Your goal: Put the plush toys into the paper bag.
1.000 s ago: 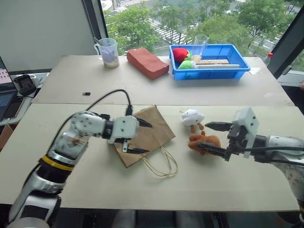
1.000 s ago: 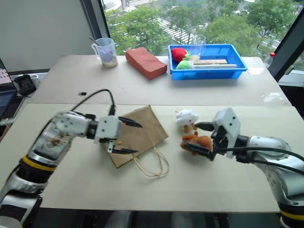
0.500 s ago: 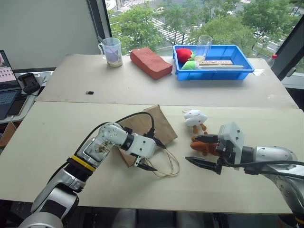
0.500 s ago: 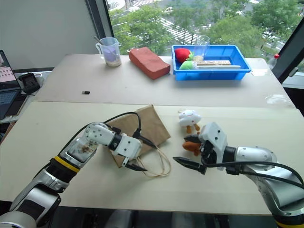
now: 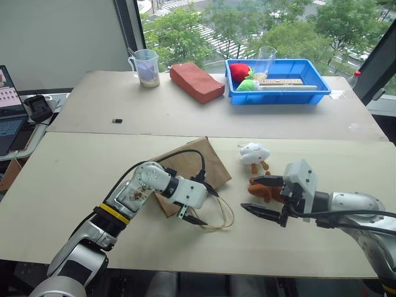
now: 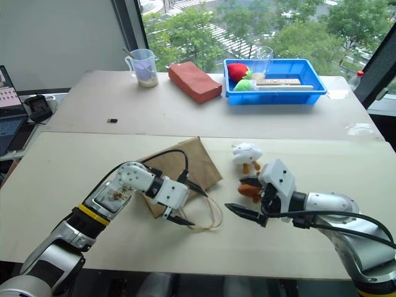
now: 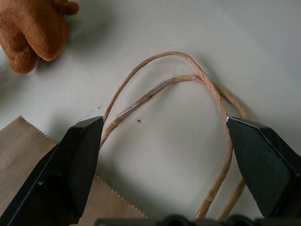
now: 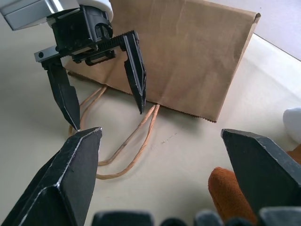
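Two pale tables (image 5: pixel 297 241) are standing before a window looking onto trees. On the near one, the paper bag (image 5: pixel 185 170) is lying flat, its cord handles (image 5: pixel 218 213) looping right. Hovering over those handles, the left gripper (image 5: pixel 203 203) is spreading its jaws wide, holding nothing. Right of it, the orange plush toy (image 5: pixel 265 190) is sitting below the open right gripper's (image 5: pixel 261 195) far finger, and the white plush toy (image 5: pixel 253 154) is lying just beyond.

Open left claw (image 5: pixel 205 203) over bag handles (image 5: pixel 218 216)
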`<action>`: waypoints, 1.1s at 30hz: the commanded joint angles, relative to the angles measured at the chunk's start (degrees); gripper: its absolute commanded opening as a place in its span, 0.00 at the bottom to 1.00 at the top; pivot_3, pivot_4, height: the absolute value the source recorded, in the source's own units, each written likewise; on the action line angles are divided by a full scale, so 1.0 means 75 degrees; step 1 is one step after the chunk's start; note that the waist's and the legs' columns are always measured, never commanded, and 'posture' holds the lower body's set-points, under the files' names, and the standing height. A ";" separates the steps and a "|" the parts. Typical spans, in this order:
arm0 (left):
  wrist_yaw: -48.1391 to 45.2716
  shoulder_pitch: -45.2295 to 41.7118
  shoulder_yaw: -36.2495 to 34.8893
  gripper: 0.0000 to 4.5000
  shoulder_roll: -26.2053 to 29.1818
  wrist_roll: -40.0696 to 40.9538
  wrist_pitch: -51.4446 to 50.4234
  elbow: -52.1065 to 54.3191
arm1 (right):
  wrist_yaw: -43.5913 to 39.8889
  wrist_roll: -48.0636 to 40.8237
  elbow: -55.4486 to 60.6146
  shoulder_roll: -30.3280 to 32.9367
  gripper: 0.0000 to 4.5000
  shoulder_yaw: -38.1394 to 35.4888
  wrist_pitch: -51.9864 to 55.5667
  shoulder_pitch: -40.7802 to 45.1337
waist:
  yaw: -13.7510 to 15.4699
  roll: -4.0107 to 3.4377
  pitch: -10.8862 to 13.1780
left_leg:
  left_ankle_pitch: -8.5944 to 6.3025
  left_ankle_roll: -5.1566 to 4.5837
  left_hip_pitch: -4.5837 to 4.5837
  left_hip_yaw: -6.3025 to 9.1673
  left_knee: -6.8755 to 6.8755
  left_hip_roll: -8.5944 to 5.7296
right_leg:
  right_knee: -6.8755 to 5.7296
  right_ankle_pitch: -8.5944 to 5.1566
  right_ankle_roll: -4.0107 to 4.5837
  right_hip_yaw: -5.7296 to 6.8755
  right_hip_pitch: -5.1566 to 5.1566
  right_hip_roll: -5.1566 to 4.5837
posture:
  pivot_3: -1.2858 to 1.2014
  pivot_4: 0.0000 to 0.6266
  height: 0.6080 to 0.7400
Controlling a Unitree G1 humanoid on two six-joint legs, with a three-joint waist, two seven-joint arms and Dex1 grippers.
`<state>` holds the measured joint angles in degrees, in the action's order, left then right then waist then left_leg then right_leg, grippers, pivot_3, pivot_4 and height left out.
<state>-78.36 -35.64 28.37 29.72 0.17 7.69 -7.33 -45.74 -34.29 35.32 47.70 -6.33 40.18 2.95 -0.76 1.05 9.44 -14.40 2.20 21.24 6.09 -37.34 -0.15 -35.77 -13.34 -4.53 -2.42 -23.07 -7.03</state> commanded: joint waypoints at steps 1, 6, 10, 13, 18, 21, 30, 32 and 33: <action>-0.0126 0.0076 -0.0116 0.98 0.0160 0.0140 0.0021 0.0361 | 0.0067 -0.0030 0.0150 -0.0049 1.00 -0.0119 -0.0116 0.0082 | -0.0002 0.0000 0.0000 | 0.0000 0.0000 0.0000 0.0000 0.0000 0.0000 | -0.0001 0.0000 0.0000 0.0000 0.0000 0.0000 | 0.52 0.24 1.00; -0.0109 0.0184 -0.0105 0.98 0.0232 0.0087 0.0076 0.0406 | 0.0094 -0.0111 0.0198 -0.0012 1.00 -0.0191 -0.0031 0.0086 | 0.0009 0.0000 0.0000 | 0.0000 -0.0001 0.0000 0.0000 0.0000 0.0000 | -0.0001 0.0000 0.0000 0.0000 0.0000 0.0000 | 0.52 0.24 1.00; 0.0063 0.0184 -0.0077 0.98 0.0166 -0.0092 0.0128 0.0276 | 0.0146 -0.0154 0.0215 0.0000 1.00 -0.0184 0.0010 0.0120 | 0.0008 0.0000 0.0000 | 0.0000 -0.0001 0.0000 0.0000 -0.0002 -0.0001 | -0.0001 0.0000 0.0000 0.0000 0.0001 0.0000 | 0.52 0.24 1.00; 0.0325 0.0152 -0.0035 0.98 0.0025 -0.0276 0.0128 0.0119 | 0.0195 -0.0195 0.0264 -0.0007 1.00 -0.0158 0.0056 0.0144 | 0.0008 0.0000 0.0000 | 0.0000 -0.0001 0.0000 0.0000 -0.0002 0.0000 | -0.0001 0.0000 -0.0001 0.0000 0.0001 0.0000 | 0.52 0.24 1.00; 0.0364 0.0191 0.0027 0.98 -0.0036 -0.0408 0.0149 0.0094 | 0.0212 -0.0234 0.0297 0.0005 1.00 -0.0171 0.0099 0.0137 | 0.0010 0.0000 0.0000 | 0.0000 -0.0001 0.0000 0.0001 -0.0002 -0.0001 | -0.0001 0.0000 0.0000 0.0000 0.0002 0.0000 | 0.52 0.24 1.00; 0.0290 0.0188 0.0057 0.87 -0.0006 -0.0412 0.0184 0.0062 | 0.0203 -0.0232 0.0241 0.0022 1.00 -0.0182 0.0100 0.0183 | 0.0009 0.0000 0.0000 | 0.0000 -0.0001 -0.0001 0.0001 -0.0003 -0.0001 | -0.0001 0.0000 0.0000 0.0000 0.0003 0.0000 | 0.52 0.24 1.00; -0.0007 0.0251 0.0078 0.02 0.0049 -0.0209 0.0059 0.0190 | 0.0250 -0.0249 0.0208 0.0000 1.00 -0.0191 0.0130 0.0266 | 0.0006 0.0000 0.0000 | -0.0001 -0.0001 -0.0001 0.0000 -0.0003 0.0000 | -0.0001 0.0000 0.0000 0.0000 0.0002 0.0000 | 0.52 0.24 1.00; -0.0058 0.0256 0.0057 0.01 0.0061 -0.0172 0.0040 0.0219 | 0.0249 -0.0264 0.0185 0.0010 1.00 -0.0211 0.0132 0.0285 | 0.0006 0.0000 0.0000 | -0.0001 -0.0001 -0.0001 0.0001 -0.0003 0.0000 | -0.0001 0.0000 0.0000 0.0000 0.0002 0.0000 | 0.52 0.24 1.00; -0.0077 0.0258 0.0014 0.01 0.0055 -0.0114 -0.0011 0.0239 | 0.0261 -0.0267 0.0183 0.0008 1.00 -0.0213 0.0134 0.0289 | 0.0008 0.0000 0.0000 | -0.0001 -0.0001 -0.0001 0.0001 -0.0003 0.0000 | -0.0001 0.0000 0.0000 0.0000 0.0002 0.0000 | 0.52 0.24 1.00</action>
<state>-78.41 -33.71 28.99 29.82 -2.11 7.66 -7.25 -43.76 -35.10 35.50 47.56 -6.34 40.87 4.20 -0.70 1.05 9.44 -14.40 2.19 21.24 6.10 -37.37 -0.15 -35.78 -13.34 -4.54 -2.42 -23.05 -7.03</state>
